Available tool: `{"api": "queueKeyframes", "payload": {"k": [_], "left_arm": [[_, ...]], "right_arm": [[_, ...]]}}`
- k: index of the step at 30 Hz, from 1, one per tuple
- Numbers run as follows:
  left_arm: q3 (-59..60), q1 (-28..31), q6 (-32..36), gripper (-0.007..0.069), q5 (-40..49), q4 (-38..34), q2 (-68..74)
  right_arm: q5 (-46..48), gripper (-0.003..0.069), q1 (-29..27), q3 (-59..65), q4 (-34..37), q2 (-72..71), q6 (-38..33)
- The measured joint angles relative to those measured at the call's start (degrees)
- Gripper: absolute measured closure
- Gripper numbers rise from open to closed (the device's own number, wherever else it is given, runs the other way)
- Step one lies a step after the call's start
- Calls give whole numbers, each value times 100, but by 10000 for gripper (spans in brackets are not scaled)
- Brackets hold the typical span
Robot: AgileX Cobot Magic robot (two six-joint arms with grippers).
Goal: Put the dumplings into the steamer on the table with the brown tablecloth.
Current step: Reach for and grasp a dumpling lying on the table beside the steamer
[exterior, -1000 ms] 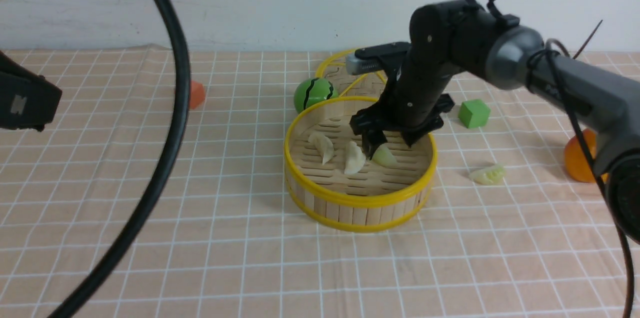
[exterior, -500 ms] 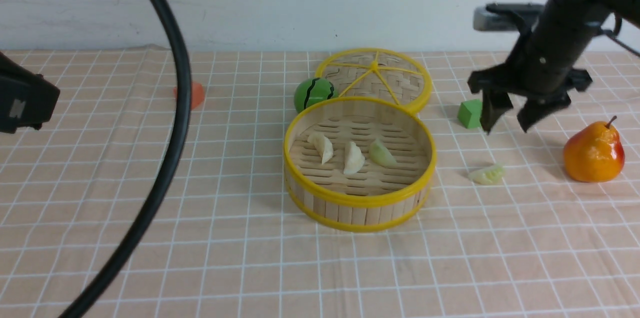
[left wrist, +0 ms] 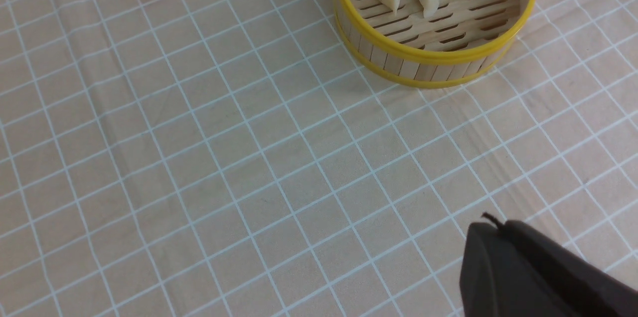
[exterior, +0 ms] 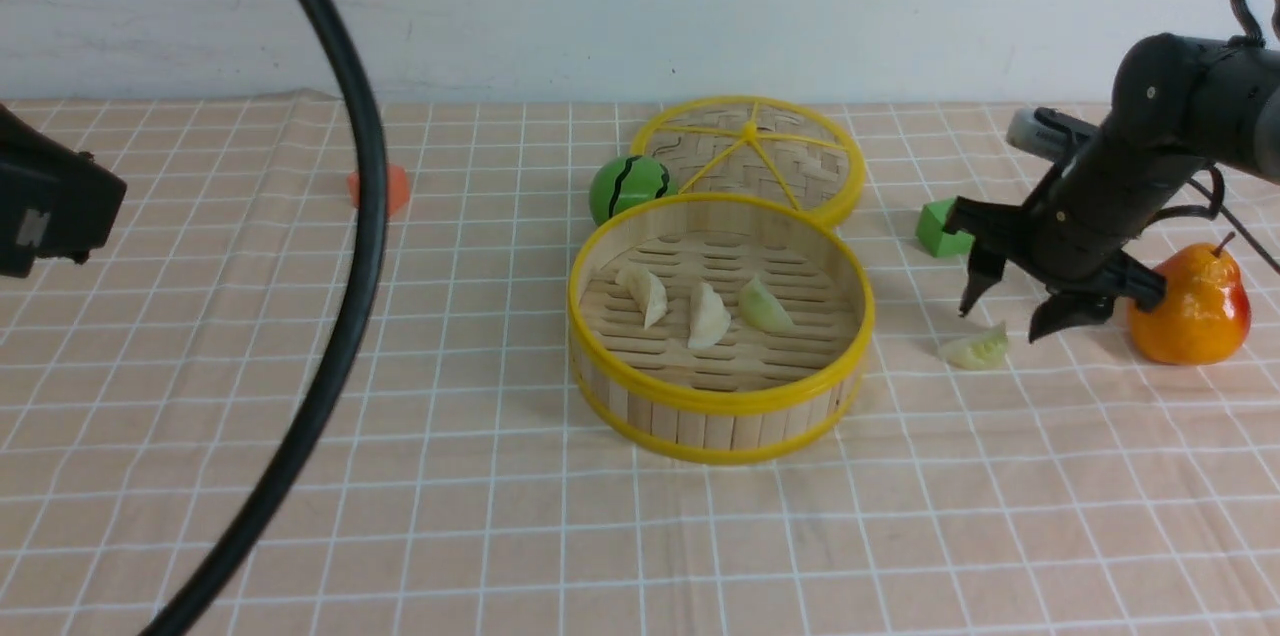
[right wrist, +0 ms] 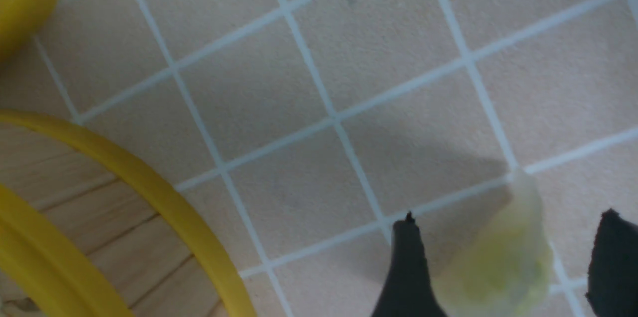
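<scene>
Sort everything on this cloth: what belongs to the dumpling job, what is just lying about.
Job: round yellow-rimmed bamboo steamer; its flat woven lid; two cream dumplings and one pale green dumpling inside; pale green dumpling outside; peach-brown grid tablecloth.
Lying about: striped green ball; green cube; orange cube; orange pear.

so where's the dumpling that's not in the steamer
In the front view the dumpling lies on the tablecloth right of the steamer, under the open right hand.
</scene>
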Motion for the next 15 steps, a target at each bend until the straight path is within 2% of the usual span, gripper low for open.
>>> {"api": "queueKeyframes", "payload": {"k": [4,9,15], "left_arm": [[0,0,0,637,0,0,0],[0,0,0,634,0,0,0],[0,0,0,630,0,0,0]], "right_arm": [[-32,199,55,0,3,75,13],[313,255,119,0,-361,221,18],[406,327,125,0,-448,279,18]]}}
